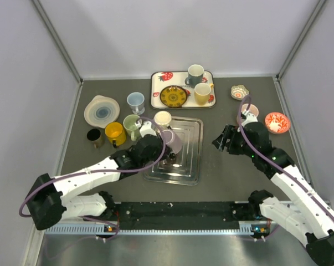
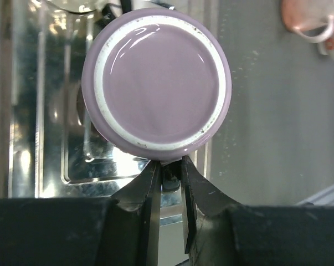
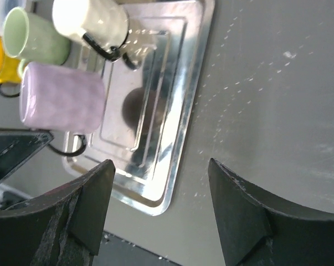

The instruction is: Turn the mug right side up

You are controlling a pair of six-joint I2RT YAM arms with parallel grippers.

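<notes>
Lavender ceramic mug (image 2: pixel 161 77) hangs on its side over the near left part of the silver metal tray (image 1: pixel 190 162), apparently lifted clear of it. My left gripper (image 2: pixel 169 166) is clamped together under the mug's wall, on what I take to be its handle. The glazed base faces straight back at my wrist, so the long axis runs away from me, slanting steeply down, with the mouth pointing outward. To right it, I judge I must pitch the wrist until that base points down at the tray. My right gripper (image 1: pixel 221 139) waits well apart, fingers spread and holding nothing.
</notes>
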